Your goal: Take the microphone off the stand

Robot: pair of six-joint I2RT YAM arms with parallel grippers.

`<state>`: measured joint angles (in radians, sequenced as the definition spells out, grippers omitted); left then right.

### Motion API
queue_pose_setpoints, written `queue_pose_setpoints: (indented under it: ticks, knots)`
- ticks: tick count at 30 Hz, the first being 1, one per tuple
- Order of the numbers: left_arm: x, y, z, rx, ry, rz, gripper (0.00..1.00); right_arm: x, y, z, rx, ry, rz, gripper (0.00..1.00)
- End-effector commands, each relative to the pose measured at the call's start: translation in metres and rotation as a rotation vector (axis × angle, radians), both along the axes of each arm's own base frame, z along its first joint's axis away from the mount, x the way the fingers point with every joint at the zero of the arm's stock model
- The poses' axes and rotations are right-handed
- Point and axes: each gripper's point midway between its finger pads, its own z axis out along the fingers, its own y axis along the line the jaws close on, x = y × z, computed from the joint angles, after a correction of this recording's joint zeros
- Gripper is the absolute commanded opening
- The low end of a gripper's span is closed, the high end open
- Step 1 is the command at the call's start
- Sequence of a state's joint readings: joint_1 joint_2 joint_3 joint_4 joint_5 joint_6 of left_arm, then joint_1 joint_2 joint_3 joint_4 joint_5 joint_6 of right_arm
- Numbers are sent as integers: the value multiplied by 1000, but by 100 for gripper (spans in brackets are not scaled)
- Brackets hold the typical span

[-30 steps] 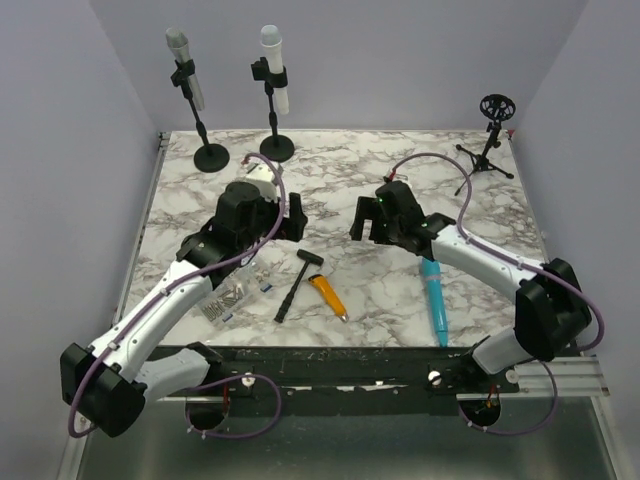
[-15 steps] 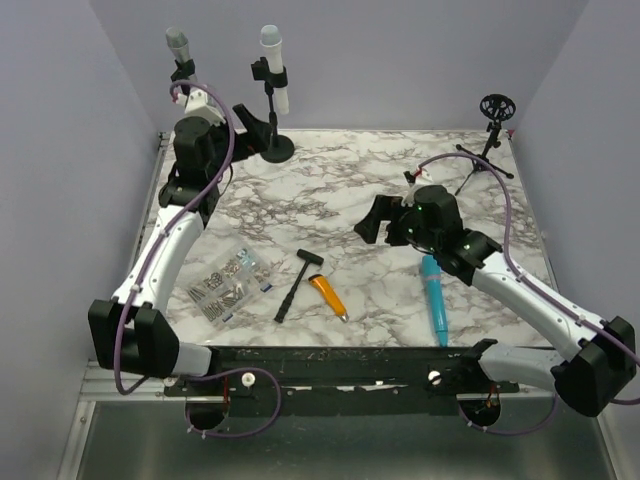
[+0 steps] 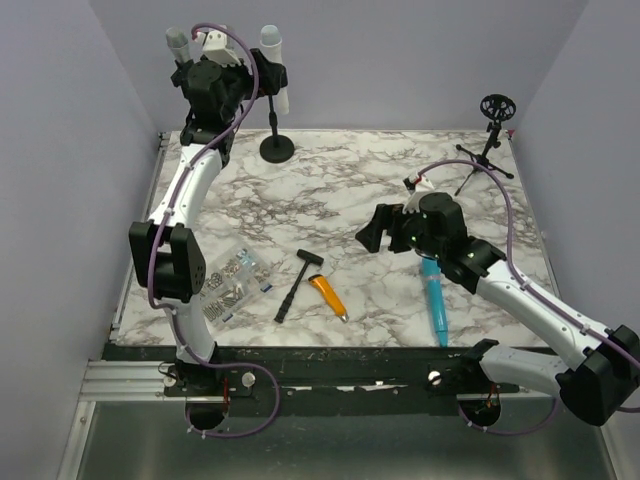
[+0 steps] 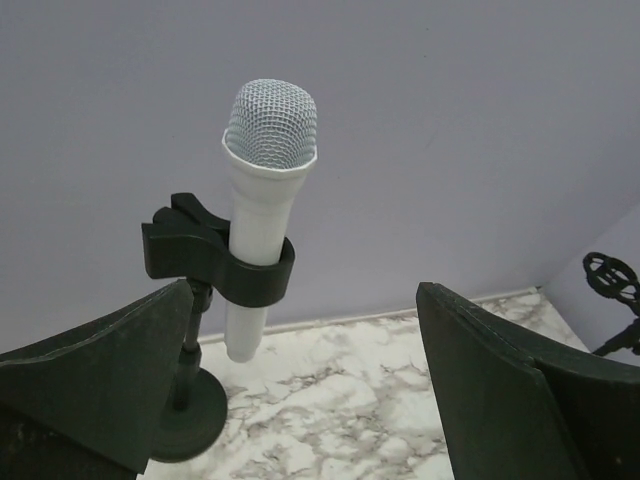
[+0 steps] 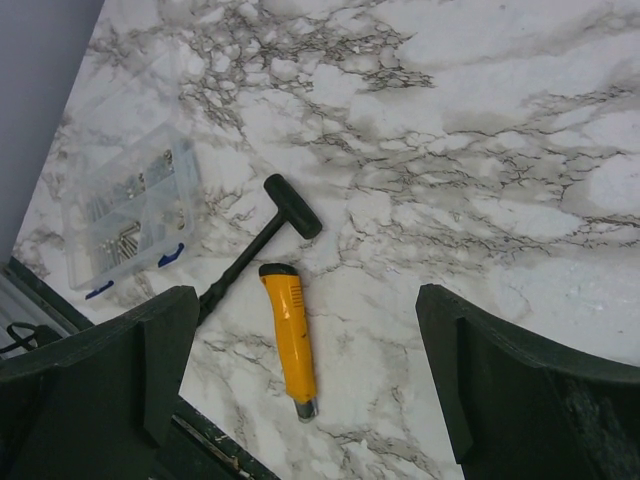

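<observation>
left pincer [image 4: 305, 320]: fingers apart, raised at the far left, facing the white microphone [image 4: 262, 200], clear of it | microphone: upright in the black clip of its stand [image 4: 215, 262], far-left desk [image 3: 340, 190] | right pincer [image 5: 308, 300]: fingers apart, empty, above hammer [image 5: 262, 240] and yellow-handled tool [image 5: 290, 340], mid-desk

At the overhead view's upper left, the left arm [image 3: 215, 85] hides the grey-headed microphone [image 3: 176, 40] body and stand; the clear box [image 3: 228, 283] contents are too small to tell.
</observation>
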<state>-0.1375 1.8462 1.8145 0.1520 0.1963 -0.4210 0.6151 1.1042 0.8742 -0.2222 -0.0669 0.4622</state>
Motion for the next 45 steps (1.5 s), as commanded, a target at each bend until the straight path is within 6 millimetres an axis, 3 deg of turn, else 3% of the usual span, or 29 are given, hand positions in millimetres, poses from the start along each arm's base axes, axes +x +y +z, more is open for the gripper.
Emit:
queue_pose_setpoints:
  ticks: [1,10,17,20,24,27,32,34,40,45]
  knots:
    - [31,7,17,81,-136,61,98,9,-6,-13,-63,-20,-23,100]
    - [91,-2,8,22,-199,99,99,24,-17,-27,-149,-21,-89,100]
    - [106,-19,6,29,-300,140,98,31,-23,-36,-197,-20,-122,100]
    - [111,-22,3,23,-309,146,92,34,-27,-38,-218,-21,-139,100]
    - [113,-24,-3,20,-307,149,73,37,-34,-38,-248,-27,-168,100]
    - [111,-27,-4,25,-301,141,63,37,-33,-37,-244,-28,-166,100]
    - [98,-29,7,42,-289,120,32,36,-29,-34,-230,-24,-151,100]
    - [92,-31,10,48,-276,109,25,35,-30,-32,-228,-27,-153,100]
    - [69,-42,15,36,-206,64,9,27,-32,-25,-205,-32,-145,100]
    - [35,-74,20,63,-171,-1,0,18,-29,-22,-173,-20,-116,100]
